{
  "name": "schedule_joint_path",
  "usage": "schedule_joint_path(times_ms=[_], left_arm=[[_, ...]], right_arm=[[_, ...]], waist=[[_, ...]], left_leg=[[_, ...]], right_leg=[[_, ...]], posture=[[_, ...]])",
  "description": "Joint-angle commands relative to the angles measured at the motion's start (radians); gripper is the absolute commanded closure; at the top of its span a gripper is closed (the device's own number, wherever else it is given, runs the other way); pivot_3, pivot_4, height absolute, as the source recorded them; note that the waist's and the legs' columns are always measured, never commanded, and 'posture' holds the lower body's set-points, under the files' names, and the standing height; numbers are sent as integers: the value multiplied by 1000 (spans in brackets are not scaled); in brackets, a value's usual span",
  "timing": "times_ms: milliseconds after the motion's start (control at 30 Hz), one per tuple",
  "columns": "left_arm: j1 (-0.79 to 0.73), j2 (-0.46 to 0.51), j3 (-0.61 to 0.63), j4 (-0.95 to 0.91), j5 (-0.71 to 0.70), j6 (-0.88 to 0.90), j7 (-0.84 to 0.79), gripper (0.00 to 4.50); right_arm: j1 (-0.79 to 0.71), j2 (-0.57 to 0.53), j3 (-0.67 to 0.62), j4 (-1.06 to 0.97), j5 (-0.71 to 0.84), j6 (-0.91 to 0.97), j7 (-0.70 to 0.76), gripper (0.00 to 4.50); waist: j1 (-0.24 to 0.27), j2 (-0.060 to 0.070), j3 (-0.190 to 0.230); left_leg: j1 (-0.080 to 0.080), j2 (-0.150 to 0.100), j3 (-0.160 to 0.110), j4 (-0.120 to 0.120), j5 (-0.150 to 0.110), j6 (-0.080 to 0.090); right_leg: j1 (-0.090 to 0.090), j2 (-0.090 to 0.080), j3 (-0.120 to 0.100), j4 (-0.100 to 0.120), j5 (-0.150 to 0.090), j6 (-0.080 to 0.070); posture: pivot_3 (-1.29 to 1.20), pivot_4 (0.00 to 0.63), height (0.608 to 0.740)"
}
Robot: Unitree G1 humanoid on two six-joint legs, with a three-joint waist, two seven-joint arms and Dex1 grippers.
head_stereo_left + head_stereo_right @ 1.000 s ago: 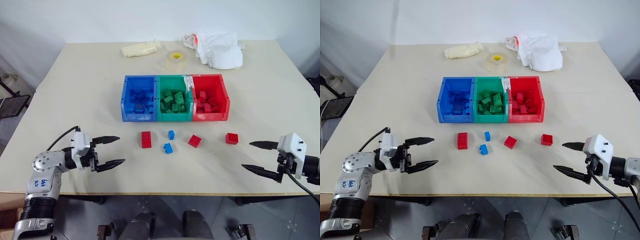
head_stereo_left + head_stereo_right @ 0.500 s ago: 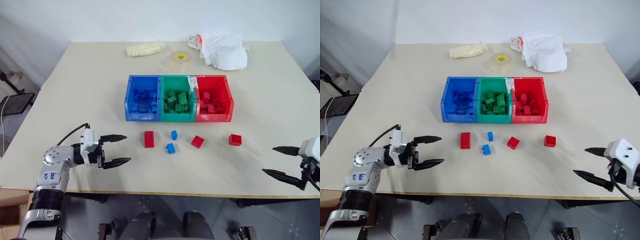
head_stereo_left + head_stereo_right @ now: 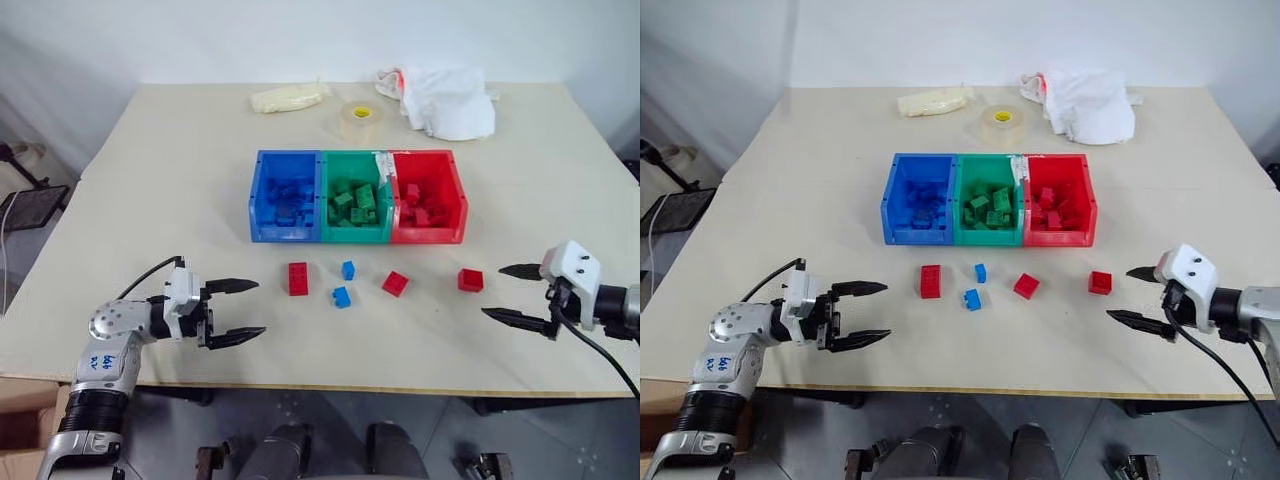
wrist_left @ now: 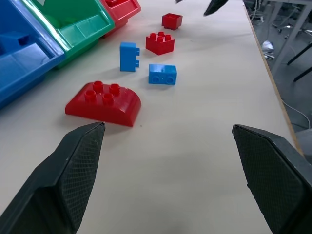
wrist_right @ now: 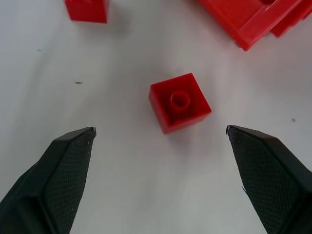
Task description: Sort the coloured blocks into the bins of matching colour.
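Beige tabletop (image 3: 150, 180) seen from the head camera: three joined bins sit mid-table, the blue bin (image 3: 284, 197) on the left, the green bin (image 3: 354, 197) in the middle and the red bin (image 3: 427, 197) on the right, each holding blocks of its own colour. Five blocks lie loose in front of them: a long red block (image 3: 297, 278), two small blue blocks (image 3: 348, 270) (image 3: 341, 296), a red block (image 3: 395, 283) and a red cube (image 3: 470, 279) furthest right. Behind the bins lie a roll of clear tape (image 3: 360, 119), a white plastic bag (image 3: 446, 101) and a pale wrapped packet (image 3: 288, 97). The left pincer (image 3: 240, 311) hovers over the near left of the tabletop, fingers spread wide and empty; the right pincer (image 3: 515, 294) hangs just beside the red cube, also spread and empty.

Left wrist view: between two wide-apart black fingers (image 4: 73, 175), the long red block (image 4: 104, 103) lies nearest, studs up, with the two blue blocks (image 4: 129, 56) (image 4: 163, 74), the red block (image 4: 160, 42) and the red cube (image 4: 171, 21) beyond it, the bins alongside.

Right wrist view: the red cube (image 5: 180, 102) rests on the tabletop between the parted fingers (image 5: 58, 175), touching neither, a corner of the red bin (image 5: 248, 17) beyond.
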Motion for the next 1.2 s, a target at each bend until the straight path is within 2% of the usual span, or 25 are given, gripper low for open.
schedule_joint_path(times_ms=[33,233,533,567,700,833,967,1100,1200], left_arm=[[25,8,20,-67,-24,13,21,59],[68,9,36,-120,-30,27,56,59],[89,0,36,-134,-32,20,79,0],[87,-3,35,-131,-31,18,81,0],[74,-10,30,-114,-25,10,85,0],[57,-19,22,-99,-20,4,86,0],[38,-26,16,-77,-12,-3,82,0],[22,-31,10,-60,-6,-16,78,0],[25,-31,8,-60,-8,-27,75,0]], right_arm=[[-124,39,82,150,-67,-66,18,0],[-273,104,161,349,-123,-156,59,0],[-238,102,125,264,-87,-135,72,2938],[-230,99,111,226,-76,-121,64,3030],[-244,106,65,74,-20,-24,13,3023],[-365,150,70,20,-1,55,-57,3023],[-499,212,129,131,-67,12,-103,3023],[-673,315,173,368,-146,-117,-170,3023],[-771,362,203,537,-211,-204,-226,2042]], waist=[[-1,0,0],[-6,0,0],[-2,0,0],[-2,0,0],[-4,1,0],[-9,1,0],[-4,1,0],[-11,1,0],[-20,1,0]], left_leg=[[0,0,0,0,0,0],[0,1,0,-1,0,-1],[1,2,1,0,-1,-1],[1,2,1,0,-1,-1],[0,2,1,0,-1,-1],[0,2,3,0,-1,-1],[0,3,3,-1,-1,-2],[0,3,4,-1,-1,-1],[0,2,4,-1,-1,-1]], right_leg=[[0,0,0,0,0,0],[-1,1,0,0,0,0],[-1,2,1,1,0,-1],[-1,2,1,1,0,-1],[-2,2,1,1,0,-1],[-3,2,2,2,1,-1],[-3,2,2,1,1,-2],[-3,2,1,2,1,-2],[-7,1,1,9,1,-2]], posture=[[0,150,740],[0,150,740],[0,150,740],[0,150,740],[0,150,740],[0,150,740],[0,150,740],[0,150,740],[0,150,740]])
